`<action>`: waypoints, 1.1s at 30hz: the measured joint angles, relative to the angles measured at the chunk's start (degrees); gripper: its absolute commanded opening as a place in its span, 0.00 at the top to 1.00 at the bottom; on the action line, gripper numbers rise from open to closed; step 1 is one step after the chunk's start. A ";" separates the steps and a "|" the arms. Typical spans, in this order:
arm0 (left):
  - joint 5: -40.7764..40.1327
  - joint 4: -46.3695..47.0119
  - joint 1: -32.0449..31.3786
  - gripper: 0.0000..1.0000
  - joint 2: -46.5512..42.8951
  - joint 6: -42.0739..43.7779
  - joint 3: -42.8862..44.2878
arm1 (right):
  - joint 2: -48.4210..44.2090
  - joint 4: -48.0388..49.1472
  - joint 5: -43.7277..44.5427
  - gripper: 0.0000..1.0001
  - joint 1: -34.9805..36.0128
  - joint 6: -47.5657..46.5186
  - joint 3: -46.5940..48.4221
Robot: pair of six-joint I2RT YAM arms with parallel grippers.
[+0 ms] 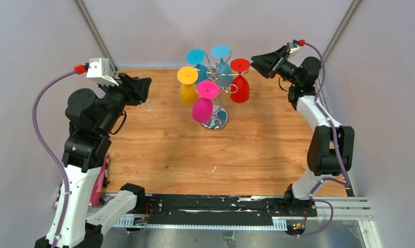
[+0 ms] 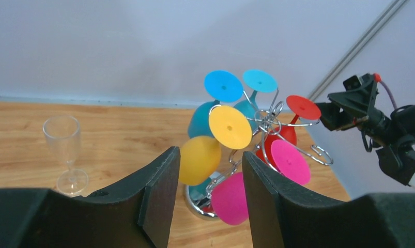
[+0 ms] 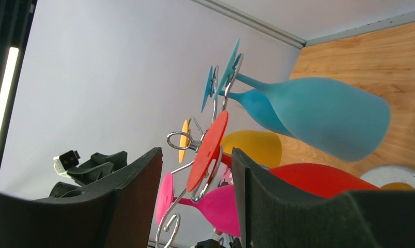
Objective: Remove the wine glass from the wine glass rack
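Note:
The chrome wine glass rack (image 1: 216, 121) stands at the back middle of the table. Several coloured glasses hang from it upside down: yellow (image 1: 187, 88), pink (image 1: 203, 106), red (image 1: 240, 88) and two blue ones (image 1: 221, 62). My right gripper (image 1: 255, 64) is open and empty, just right of the red glass's foot. In the right wrist view the red foot (image 3: 208, 150) and its wire arm show between the open fingers (image 3: 138, 196). My left gripper (image 1: 144, 88) is open and empty, left of the rack, facing the yellow glass (image 2: 200, 157) and the pink glass (image 2: 230, 199).
A clear wine glass (image 2: 65, 150) stands upright on the wooden table (image 1: 158, 150) left of the rack, close to my left gripper; it is faint in the top view (image 1: 149, 106). Grey walls close in the back and sides.

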 measured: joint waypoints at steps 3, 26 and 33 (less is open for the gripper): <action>-0.13 -0.37 -0.02 0.48 0.11 0.07 -1.07 | 2.25 -0.15 0.11 0.45 2.08 0.00 3.23; -2.19 -1.09 -0.02 0.48 -2.16 1.68 -1.66 | 5.55 -8.52 0.28 0.75 5.01 -2.89 8.35; -2.12 -1.09 -0.02 0.48 -2.25 1.66 -1.66 | 5.55 -13.27 0.26 1.00 4.74 -4.85 10.32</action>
